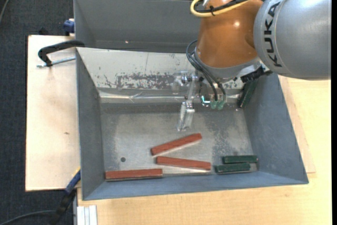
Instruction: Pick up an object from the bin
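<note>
Now, long brown bar (133, 173) lying near-left along wall; angled brown bar (176, 144) lying mid-floor, gripper (185, 116) hanging just beyond it, jaw gap unreadable; bar looking light, stiff, slim, so gripping across narrow width; green bars (239, 159) lying near-right
</note>
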